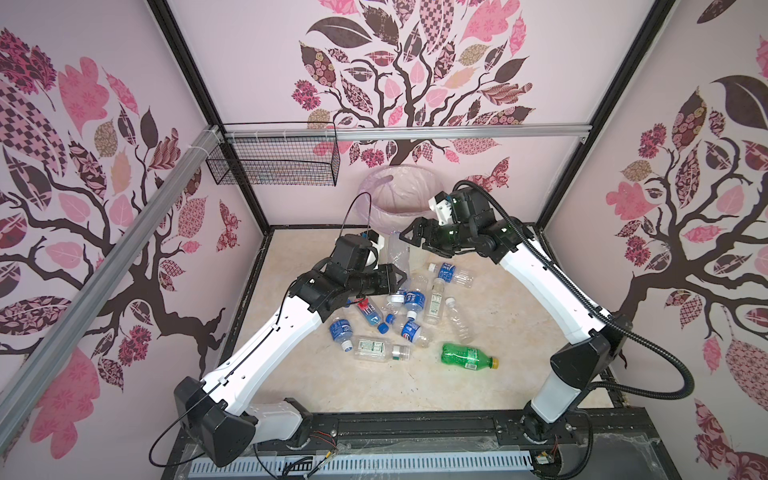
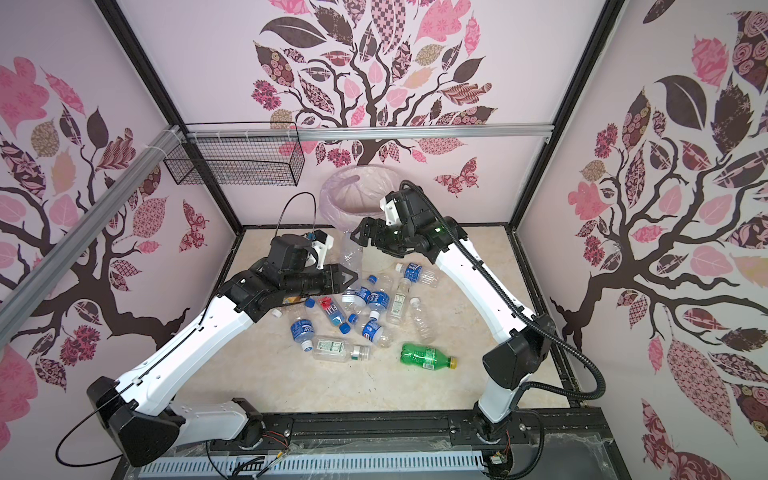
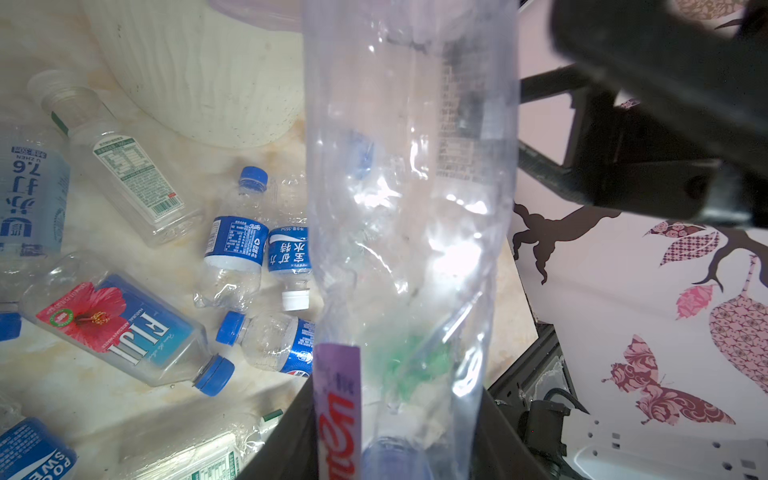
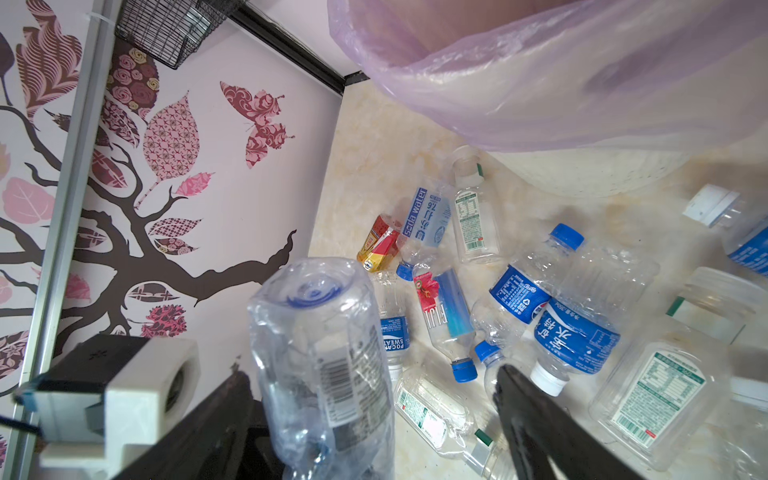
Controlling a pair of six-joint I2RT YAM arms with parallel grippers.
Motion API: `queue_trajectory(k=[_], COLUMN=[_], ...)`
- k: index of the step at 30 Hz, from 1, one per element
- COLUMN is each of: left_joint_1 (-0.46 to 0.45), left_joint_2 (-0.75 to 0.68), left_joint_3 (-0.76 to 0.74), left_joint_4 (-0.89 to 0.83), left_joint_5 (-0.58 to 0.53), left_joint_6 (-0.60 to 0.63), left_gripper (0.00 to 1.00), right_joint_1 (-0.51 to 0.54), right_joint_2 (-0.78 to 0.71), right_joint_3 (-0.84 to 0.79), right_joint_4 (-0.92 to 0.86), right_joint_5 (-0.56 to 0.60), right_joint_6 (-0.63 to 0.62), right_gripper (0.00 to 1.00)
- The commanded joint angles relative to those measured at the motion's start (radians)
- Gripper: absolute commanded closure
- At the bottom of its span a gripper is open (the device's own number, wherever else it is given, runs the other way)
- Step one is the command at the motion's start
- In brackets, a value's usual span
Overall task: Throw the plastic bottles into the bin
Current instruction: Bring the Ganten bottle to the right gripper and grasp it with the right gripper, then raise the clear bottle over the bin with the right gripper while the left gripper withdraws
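Booth with pink tree-print walls (image 1: 104, 208), beige marbled floor (image 1: 374, 395). Bin (image 1: 376, 210), cream ribbed with a pink bag liner, stands at 12 o'clock on the floor against the back wall. Left gripper (image 1: 400, 277) is clamped on a crushed clear bottle (image 1: 397, 253), cap end down in the jaws and base up, so its long axis is upright, just off the bin's 6 o'clock side. Right gripper (image 1: 409, 235) comes in from 3 o'clock at the bottle's upper half; in the right wrist view its jaws stand wide either side of the body, with a gap on one side, not gripping. The bin lies at 12 o'clock from both grippers, the right one nearer, so this looks like a handover before the drop. Loose plastic bottles (image 1: 409, 307) lie scattered at 6 o'clock of the grippers, and a green bottle (image 1: 467, 356) with a yellow cap lies apart at 5 o'clock. Readable labels: Fiji (image 3: 112, 324) with a red hibiscus, Pocari Sweat (image 4: 395, 336), soda water (image 4: 424, 216). The held bottle's purple strip has red lettering, unreadable.
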State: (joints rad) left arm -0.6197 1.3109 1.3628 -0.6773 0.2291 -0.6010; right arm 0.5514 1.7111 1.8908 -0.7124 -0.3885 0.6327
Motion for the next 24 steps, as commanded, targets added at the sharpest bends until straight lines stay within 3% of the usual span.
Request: queue_trajectory(k=[1,10,16,24], left_joint_1=[-0.004,-0.006,-0.005,-0.005], left_joint_2=[0.02,0.039,0.054,0.068], left_joint_3=[0.053,0.115,0.122,0.15], left_joint_4=[0.016,-0.037,-0.045,-0.112], left_joint_5=[0.027,0.027,0.058,0.022], left_joint_6=[0.01,0.038,0.042,0.062], left_gripper=[0.55,0.55,0.54,0.48], right_joint_1=[0.005,0.029,0.031,0.027], right_joint_2=[-0.025,0.002,0.023,0.031], right_joint_3=[-0.029,-0.05,-0.045,0.032], right_joint_4=[0.057,0.117,0.137,0.083], right_joint_5=[-0.05,-0.082,-0.093,-0.005], right_joint_6=[0.02,0.037,0.039,-0.022], right_gripper=[0.1,0.17,0.33,0.42])
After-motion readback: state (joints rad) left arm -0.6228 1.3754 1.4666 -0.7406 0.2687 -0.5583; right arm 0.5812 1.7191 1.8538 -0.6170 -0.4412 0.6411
